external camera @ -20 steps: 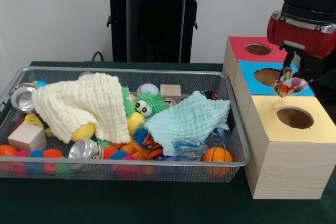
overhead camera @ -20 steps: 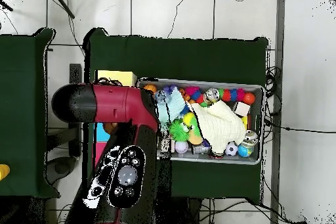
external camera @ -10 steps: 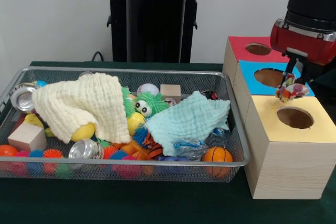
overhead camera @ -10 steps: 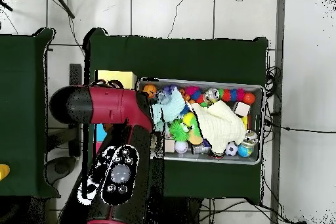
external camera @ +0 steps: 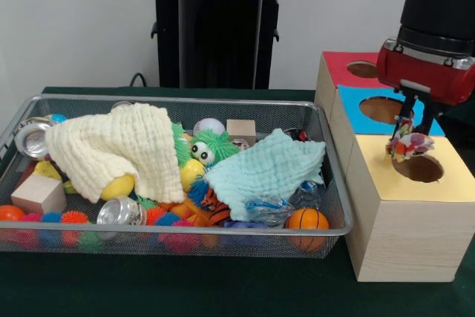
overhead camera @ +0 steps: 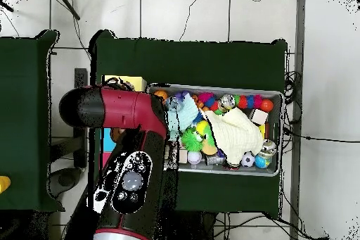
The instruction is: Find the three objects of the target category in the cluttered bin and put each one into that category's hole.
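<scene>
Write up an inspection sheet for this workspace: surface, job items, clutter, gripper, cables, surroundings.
Surface: dark green table cover, carrying everything.
Job's things: wire mesh bin; three boxes with holes, red box, blue box, yellow box; small multicoloured toy held just above the yellow box's hole.
Clutter: cream cloth, light blue cloth, green fuzzy toy with eyes, orange ball, metal cups, wooden blocks, spiky balls.
Gripper: gripper shut on the toy.
Cables: loose cables on the floor beside the table.
Surroundings: black stand behind the bin, tiled floor.
</scene>
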`<act>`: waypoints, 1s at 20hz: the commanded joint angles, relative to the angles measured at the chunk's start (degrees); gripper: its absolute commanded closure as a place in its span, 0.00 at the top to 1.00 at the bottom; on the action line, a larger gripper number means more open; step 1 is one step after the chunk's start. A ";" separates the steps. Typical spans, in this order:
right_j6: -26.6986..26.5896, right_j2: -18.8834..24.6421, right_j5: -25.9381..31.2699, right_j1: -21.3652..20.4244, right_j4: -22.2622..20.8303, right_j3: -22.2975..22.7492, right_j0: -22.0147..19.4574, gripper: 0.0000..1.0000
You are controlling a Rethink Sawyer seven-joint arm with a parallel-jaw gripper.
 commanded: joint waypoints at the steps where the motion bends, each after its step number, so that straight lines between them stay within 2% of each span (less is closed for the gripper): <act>1: 16.18 -0.84 -3.40 4.09 3.73 -3.26 -0.03 0.00; 4: 19.15 -3.12 -3.84 5.55 5.41 -4.78 1.18 0.00; 7: 19.06 -3.45 -3.86 5.55 7.23 -5.04 1.23 0.00; 11: 19.85 -3.59 -6.30 4.97 10.13 -1.01 1.78 0.00; 16: 23.99 -5.44 -3.77 5.85 13.45 4.55 3.61 0.00; 20: 25.53 -7.53 -0.33 6.16 14.38 5.78 4.89 0.00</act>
